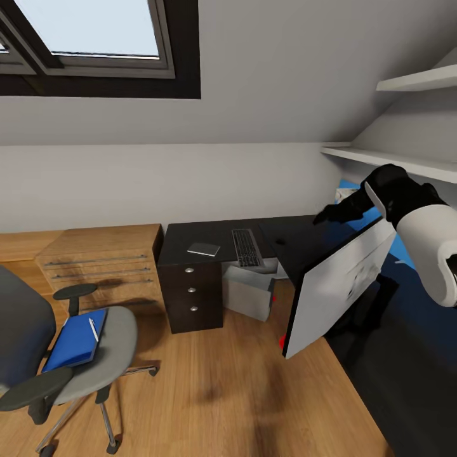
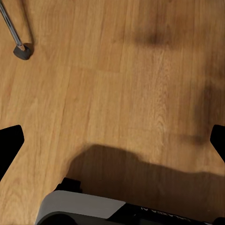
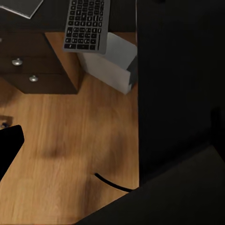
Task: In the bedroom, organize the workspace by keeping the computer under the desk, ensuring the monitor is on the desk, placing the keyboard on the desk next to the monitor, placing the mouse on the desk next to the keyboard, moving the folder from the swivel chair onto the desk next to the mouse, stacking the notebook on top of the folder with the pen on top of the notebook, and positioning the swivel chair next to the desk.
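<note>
The black desk (image 1: 190,236) stands against the far wall. On it lie the dark grey notebook (image 1: 204,249), the keyboard (image 1: 247,247) and a small black mouse (image 1: 280,242). The light grey computer (image 1: 249,293) sits under it. The monitor (image 1: 336,285) slants on the desk's right wing, its lower corner out over the floor. My right gripper (image 1: 330,214) is open at the monitor's top edge; contact is unclear. From the right wrist, the keyboard (image 3: 86,23) and computer (image 3: 112,61) show beside a large black surface (image 3: 183,93). The swivel chair (image 1: 95,355) holds the blue folder (image 1: 73,343) and white pen (image 1: 94,330). My left gripper (image 2: 117,129) hangs open over the floor.
A light wooden drawer unit (image 1: 105,260) stands left of the desk. White shelves (image 1: 381,158) and a large blue panel (image 1: 353,189) are behind my right arm. The sloped ceiling has a skylight (image 1: 95,32). A chair caster (image 2: 22,50) rests on the wooden floor (image 1: 222,393).
</note>
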Controlling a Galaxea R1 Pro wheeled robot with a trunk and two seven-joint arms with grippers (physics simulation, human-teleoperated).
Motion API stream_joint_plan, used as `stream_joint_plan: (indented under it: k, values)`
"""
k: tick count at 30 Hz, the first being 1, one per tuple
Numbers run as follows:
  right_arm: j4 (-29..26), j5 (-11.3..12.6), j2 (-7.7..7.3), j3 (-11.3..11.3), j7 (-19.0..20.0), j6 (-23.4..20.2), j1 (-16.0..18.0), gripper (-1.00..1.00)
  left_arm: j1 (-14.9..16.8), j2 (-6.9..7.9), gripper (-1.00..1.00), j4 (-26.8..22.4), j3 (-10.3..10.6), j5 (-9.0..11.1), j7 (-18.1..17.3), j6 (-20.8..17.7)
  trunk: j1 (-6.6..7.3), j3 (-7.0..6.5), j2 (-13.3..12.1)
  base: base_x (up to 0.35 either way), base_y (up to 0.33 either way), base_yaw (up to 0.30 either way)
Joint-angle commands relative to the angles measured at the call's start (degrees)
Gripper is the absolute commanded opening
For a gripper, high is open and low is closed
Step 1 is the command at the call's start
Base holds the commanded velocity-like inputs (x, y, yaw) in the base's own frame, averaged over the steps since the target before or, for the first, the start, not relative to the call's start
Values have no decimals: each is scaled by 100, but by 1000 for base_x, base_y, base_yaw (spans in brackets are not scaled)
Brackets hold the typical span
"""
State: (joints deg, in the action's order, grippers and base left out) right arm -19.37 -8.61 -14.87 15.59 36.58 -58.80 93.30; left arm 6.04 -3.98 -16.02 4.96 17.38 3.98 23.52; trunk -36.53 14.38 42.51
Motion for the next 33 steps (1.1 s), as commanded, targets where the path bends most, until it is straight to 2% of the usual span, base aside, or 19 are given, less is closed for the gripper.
stream_joint_plan:
  k: [1, 8, 17, 25, 33]
  values:
    - [-21, -59, -5, 12, 59, -12, 4, 100, 4, 2, 100, 2, 49, 29, 42, 21, -1, 8, 6, 0, 0, 0]
    - [-205, -61, -15, -6, 59, -13, 4, 100, 4, 2, 100, 2, 49, 30, 42, 21, -1, 8, 6, -1, 0, 0]
    - [-1041, -74, -65, -35, 59, -39, 4, 100, 4, 2, 100, 2, 49, 34, 50, 14, -1, 8, 6, -184, 0, 0]
    - [-1163, -79, -87, -45, 54, -36, 4, 100, 4, 2, 100, 2, 49, 37, 50, 13, -1, 8, 6, -311, -13, 0]
    - [-1173, -80, -118, -47, 51, -35, 4, 100, 5, 2, 100, 2, 49, 36, 50, 12, -1, 8, 6, -264, -176, 0]
